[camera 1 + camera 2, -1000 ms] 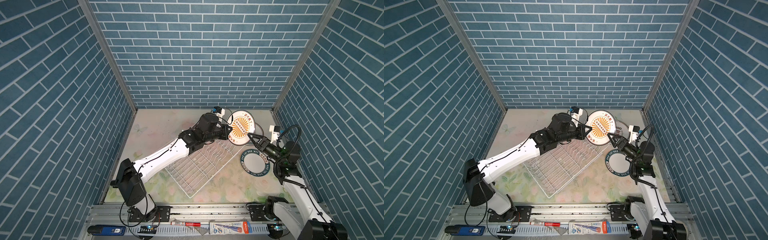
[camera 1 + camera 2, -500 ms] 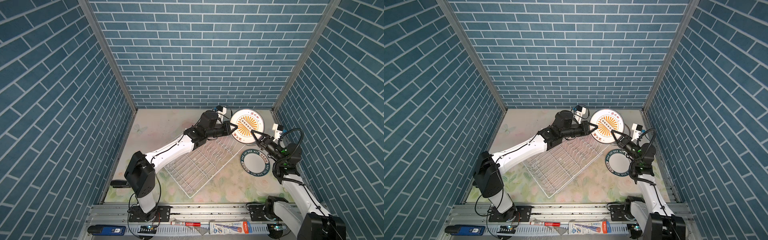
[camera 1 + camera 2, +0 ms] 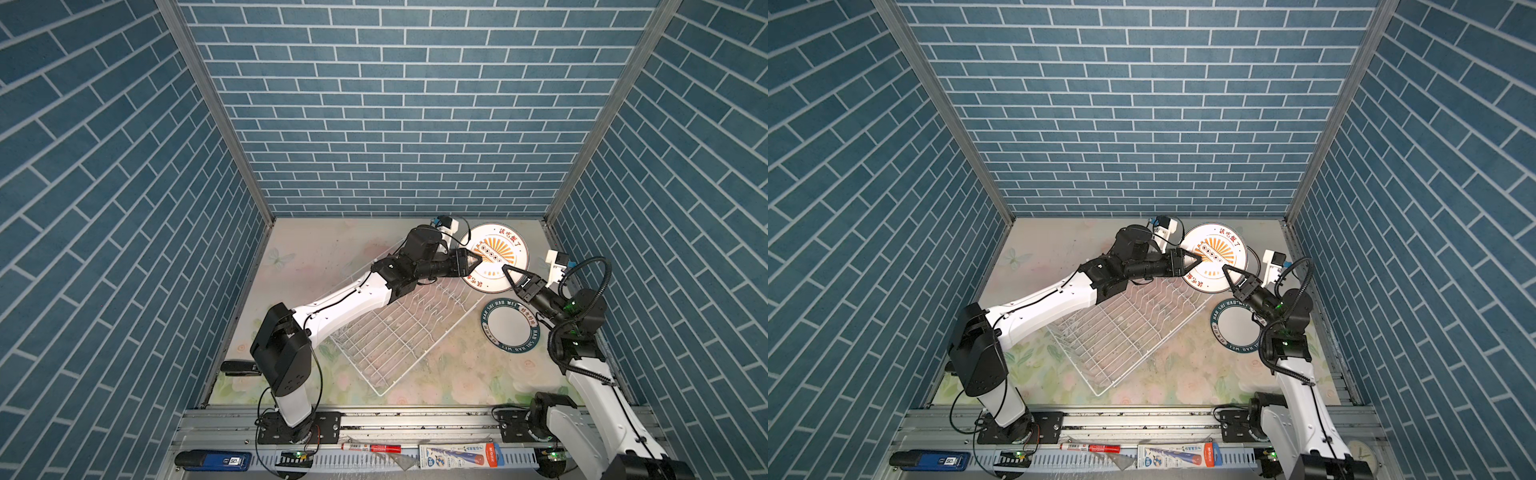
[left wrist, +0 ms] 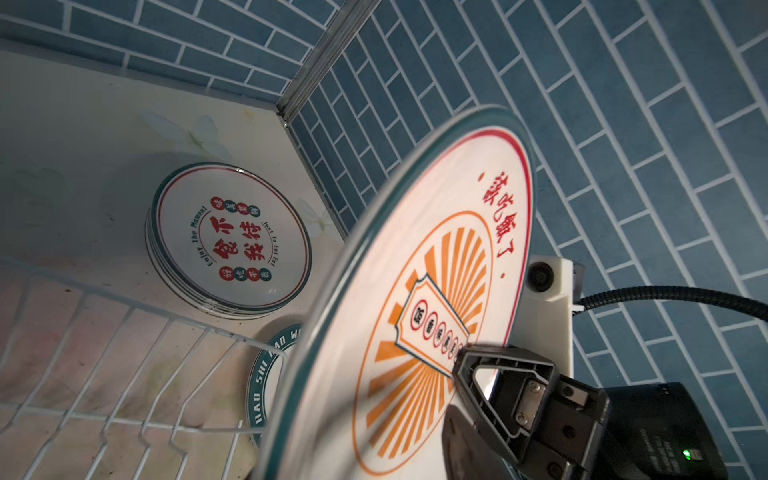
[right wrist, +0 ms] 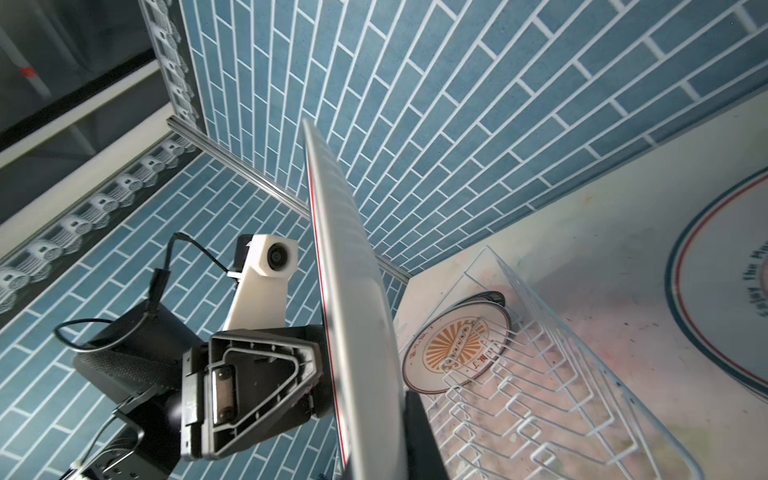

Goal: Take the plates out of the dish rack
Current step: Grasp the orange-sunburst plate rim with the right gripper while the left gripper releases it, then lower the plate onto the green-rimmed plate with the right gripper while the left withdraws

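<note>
One plate [image 3: 510, 326] lies on the table [image 3: 316, 257] just right of the dish rack [image 3: 386, 345].

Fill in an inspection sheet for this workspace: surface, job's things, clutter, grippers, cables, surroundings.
Surface: floral tabletop, faintly stained.
Job's things: sunburst plate held aloft; dish rack holds another sunburst plate; green-rimmed plate flat beside it.
Clutter: red marker, blue device by front rail.
Grippers: right gripper, fingers shut on sunburst plate; left gripper at its rim, grip unclear.
Cables: black hose loops at right wrist.
Surroundings: blue brick walls.
</note>
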`<state>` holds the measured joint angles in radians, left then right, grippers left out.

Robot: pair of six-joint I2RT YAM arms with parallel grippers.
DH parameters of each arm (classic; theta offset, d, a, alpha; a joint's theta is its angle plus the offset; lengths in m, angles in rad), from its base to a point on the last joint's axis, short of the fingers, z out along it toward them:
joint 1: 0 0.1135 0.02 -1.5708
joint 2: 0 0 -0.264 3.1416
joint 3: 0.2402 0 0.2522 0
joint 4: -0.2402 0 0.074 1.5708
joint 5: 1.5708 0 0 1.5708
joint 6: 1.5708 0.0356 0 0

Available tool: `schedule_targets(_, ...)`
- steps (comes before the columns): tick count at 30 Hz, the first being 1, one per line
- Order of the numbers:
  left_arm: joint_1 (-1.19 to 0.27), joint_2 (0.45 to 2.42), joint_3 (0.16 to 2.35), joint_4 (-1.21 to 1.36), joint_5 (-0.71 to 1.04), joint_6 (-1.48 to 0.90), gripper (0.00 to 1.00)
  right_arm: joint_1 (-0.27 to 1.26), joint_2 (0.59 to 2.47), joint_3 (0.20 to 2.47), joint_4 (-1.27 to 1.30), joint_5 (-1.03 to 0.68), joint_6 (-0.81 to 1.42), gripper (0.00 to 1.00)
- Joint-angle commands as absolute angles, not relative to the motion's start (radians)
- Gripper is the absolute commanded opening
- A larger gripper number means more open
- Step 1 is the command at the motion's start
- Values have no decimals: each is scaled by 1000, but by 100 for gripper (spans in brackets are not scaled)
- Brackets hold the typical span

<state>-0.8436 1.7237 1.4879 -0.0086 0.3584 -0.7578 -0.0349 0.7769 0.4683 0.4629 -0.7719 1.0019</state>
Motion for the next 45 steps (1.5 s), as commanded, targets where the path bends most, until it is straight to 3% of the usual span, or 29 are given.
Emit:
schedule_targets(1, -812, 1655, 1472, -80, 321, -655, 56, -46, 693, 623, 105, -648, 770, 0)
schedule_targets(9, -728, 1477, 1402, -317, 62, -446, 65, -69, 663, 892, -593, -243, 597, 0)
schedule_targets(10, -724, 1452, 1393, -349, 4, -412, 68, -74, 670, 908, -656, -188, 607, 0)
schedule_targets(11, -721, 1432, 1387, -380, -56, -387, 79, -76, 674, 914, -695, -153, 614, 0)
schedule_targets(13, -716, 1397, 1375, -436, -175, -341, 92, -88, 677, 907, -743, -131, 625, 0)
schedule_targets(18, -686, 1361, 1321, -486, -341, -283, 99, -135, 671, 836, -781, -144, 659, 0)
schedule_targets(23, -681, 1386, 1265, -473, -455, -249, 99, -199, 670, 730, -770, -193, 659, 0)
schedule_targets(36, -680, 1424, 1206, -434, -487, -130, 99, -242, 733, 533, -649, -340, 663, 0)
schedule_targets(40, -680, 1487, 1231, -467, -485, -112, 96, -244, 728, 513, -649, -343, 656, 12)
schedule_targets(45, -678, 1544, 1231, -459, -531, -99, 94, -247, 735, 514, -659, -342, 641, 35)
